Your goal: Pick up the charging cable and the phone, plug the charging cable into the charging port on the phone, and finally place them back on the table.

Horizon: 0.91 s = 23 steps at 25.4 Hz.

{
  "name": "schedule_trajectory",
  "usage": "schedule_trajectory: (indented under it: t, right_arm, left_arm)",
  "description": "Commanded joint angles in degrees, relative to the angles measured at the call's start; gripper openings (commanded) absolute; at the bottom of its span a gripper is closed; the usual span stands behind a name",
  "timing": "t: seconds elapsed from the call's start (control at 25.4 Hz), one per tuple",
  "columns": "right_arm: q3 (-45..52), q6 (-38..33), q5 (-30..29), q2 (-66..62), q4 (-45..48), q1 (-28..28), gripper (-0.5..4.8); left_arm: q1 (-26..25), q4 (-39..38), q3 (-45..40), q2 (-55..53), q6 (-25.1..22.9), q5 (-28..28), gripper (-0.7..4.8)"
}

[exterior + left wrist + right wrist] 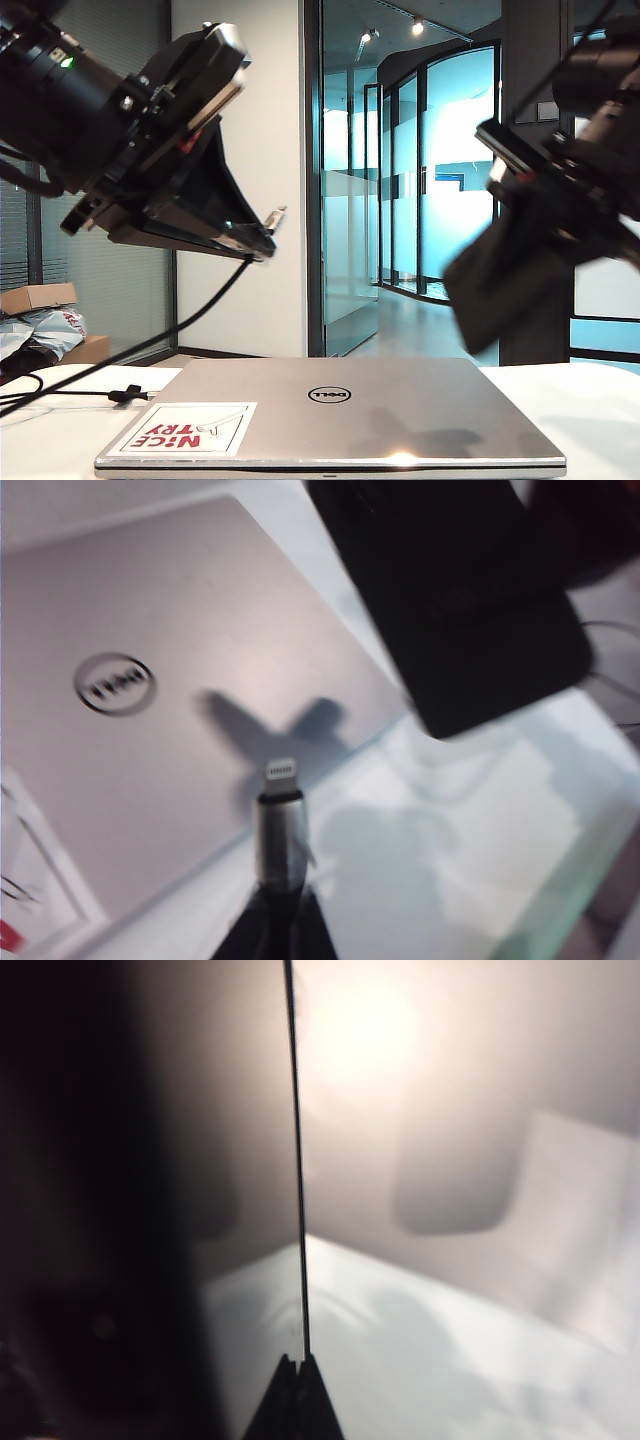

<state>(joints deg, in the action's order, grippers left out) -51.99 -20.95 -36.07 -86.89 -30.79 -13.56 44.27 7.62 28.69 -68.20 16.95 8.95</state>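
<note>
- Black charging cable [150, 335] is clenched near its silver plug [281, 772] by the left gripper [255, 240], held in the air at about ten o'clock in the exterior view; its cord droops to the white table [590, 400] at eight o'clock.
- Matte-black phone [500, 275], blurred, is gripped by the right gripper [296, 1365] at three o'clock, raised and tilted; the wrist view shows it edge-on.
- Plug and phone are apart.
- Silver Dell laptop [340, 410] lies closed below, at six o'clock.
</note>
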Motion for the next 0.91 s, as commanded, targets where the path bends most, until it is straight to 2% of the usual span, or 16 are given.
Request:
schedule_trajectory:
  t: [0.04,0.35,0.63,0.67,0.83,0.91]
  right_arm:
    - [-0.3,-5.6,-6.8,0.3,9.6,0.0,-0.07]
    - [-0.3,-16.1,-13.2,-0.4,24.9,-0.7,-0.06]
    - [-0.2,-25.9,-18.3,-1.4,34.6,-3.1,-0.06]
    - [-0.2,-27.7,-18.6,-1.5,35.9,-3.6,-0.06]
    - [0.2,-30.5,-18.3,-1.5,35.7,-5.0,-0.06]
    - [0.7,-30.4,-18.2,-1.5,35.8,-5.7,-0.06]
  left_arm:
    - [2.2,0.1,0.1,0.1,8.2,0.1,-0.06]
    - [7.8,0.2,0.1,0.1,16.6,0.2,-0.06]
    - [9.9,0.2,0.1,0.1,24.7,0.2,-0.06]
    - [9.9,0.5,0.1,0.1,27.1,0.2,-0.06]
    - [9.9,2.8,0.1,0.1,31.7,0.2,-0.06]
    - [9.9,3.5,0.1,0.1,31.7,0.2,-0.06]
